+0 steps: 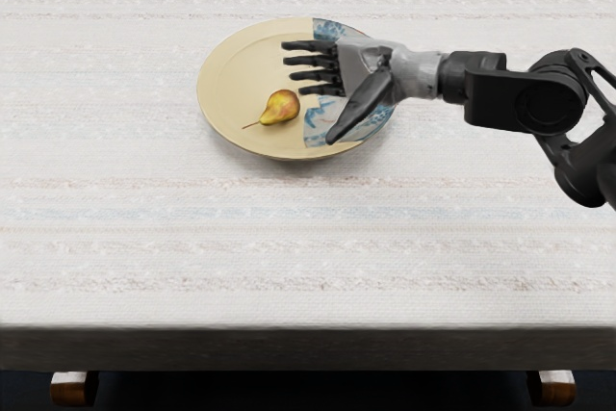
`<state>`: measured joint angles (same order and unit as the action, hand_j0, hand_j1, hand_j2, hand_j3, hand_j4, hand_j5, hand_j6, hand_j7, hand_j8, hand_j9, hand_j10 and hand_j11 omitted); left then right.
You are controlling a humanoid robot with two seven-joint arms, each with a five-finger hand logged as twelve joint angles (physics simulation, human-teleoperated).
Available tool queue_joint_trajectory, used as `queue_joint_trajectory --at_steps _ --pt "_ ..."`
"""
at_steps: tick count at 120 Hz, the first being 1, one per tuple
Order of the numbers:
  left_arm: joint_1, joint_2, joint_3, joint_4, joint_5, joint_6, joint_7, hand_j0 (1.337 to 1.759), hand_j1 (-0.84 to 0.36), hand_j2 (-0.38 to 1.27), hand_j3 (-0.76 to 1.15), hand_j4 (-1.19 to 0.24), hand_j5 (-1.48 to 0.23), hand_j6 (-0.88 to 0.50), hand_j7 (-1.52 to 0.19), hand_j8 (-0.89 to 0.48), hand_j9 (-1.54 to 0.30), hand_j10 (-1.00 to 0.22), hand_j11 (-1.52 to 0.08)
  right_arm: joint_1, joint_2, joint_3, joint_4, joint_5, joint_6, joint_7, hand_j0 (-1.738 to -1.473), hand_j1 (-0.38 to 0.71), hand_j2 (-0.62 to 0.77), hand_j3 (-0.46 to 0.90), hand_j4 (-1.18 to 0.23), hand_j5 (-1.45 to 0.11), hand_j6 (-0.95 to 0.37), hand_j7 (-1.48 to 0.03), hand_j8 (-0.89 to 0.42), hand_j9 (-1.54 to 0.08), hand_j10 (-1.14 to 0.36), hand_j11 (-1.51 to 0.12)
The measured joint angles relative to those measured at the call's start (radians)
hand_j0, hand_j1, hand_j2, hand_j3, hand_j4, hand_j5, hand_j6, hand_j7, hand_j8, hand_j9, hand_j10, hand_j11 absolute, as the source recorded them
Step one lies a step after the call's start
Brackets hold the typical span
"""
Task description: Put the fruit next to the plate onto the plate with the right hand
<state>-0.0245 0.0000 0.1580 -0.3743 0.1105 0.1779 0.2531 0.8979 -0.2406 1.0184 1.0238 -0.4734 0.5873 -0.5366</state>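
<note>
The small yellow-and-russet pear [280,106] lies on the round cream plate with a blue-patterned patch [231,74]. It sits just beyond the fingertips of the right robot hand [351,69], between the lowest finger and the tip of the thumb [348,115]. The dark robot hand hovers over the patterned side of the plate with its fingers [308,64] stretched out straight and apart, and it holds nothing. No gap or contact between the thumb tip and the pear can be told with certainty, though they look apart. The left arm is out of view.

The task looks done, so the risk is in leaving. The pear is rounded and rests on its side, so a brush from the thumb or the lowest finger could roll it across the shallow plate and perhaps over the rim onto the pale woven counter [289,257]. A low sweep could also catch the plate's rim beneath the palm and shove the plate. Lifting straight up before pulling back would likely avoid both.

The pear's long axis runs on a slant. Its thin stem points away from the robot hand, toward the plate's near rim, and its fat end lies closest to the fingers.
</note>
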Motion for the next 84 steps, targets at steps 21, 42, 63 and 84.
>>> queue_joint_trajectory --at_steps 21,42,63,84 --pt "0.002 0.0 0.0 0.0 -0.001 0.0 0.0 1.658 0.32 0.0 0.0 -0.02 -0.03 -0.02 -0.03 -0.02 -0.03 -0.02 -0.03 -0.214 -0.082 0.178 0.001 0.089 0.019 0.019 -1.658 -0.34 0.01 0.0 -0.01 -0.02 -0.01 -0.02 -0.01 -0.02 -0.01 -0.02" --pt "0.0 0.0 0.0 -0.001 -0.001 -0.001 0.0 1.658 0.32 0.0 0.0 -0.02 -0.03 -0.02 -0.03 -0.02 -0.03 -0.02 -0.03 -0.381 -0.207 0.314 0.001 0.179 0.023 0.022 -1.658 -0.34 0.0 0.0 0.0 -0.01 0.0 -0.01 0.0 -0.01 0.0 -0.01" --pt "-0.004 0.0 0.0 -0.001 0.0 -0.001 0.0 1.658 0.32 0.0 0.0 -0.02 -0.03 -0.02 -0.03 -0.02 -0.03 -0.02 -0.03 -0.44 -0.333 0.351 0.0 0.287 0.024 0.023 -1.658 -0.35 0.0 0.0 0.0 0.0 0.0 0.0 0.0 0.0 0.0 0.0" --pt "-0.005 0.0 -0.001 0.0 -0.001 -0.001 0.0 1.658 0.32 0.0 0.0 -0.02 -0.03 -0.02 -0.03 -0.02 -0.03 -0.02 -0.03 -0.465 -0.404 0.368 -0.001 0.349 0.024 0.023 -1.658 -0.35 0.0 0.0 0.0 0.0 0.0 0.0 0.0 0.0 0.0 0.0"
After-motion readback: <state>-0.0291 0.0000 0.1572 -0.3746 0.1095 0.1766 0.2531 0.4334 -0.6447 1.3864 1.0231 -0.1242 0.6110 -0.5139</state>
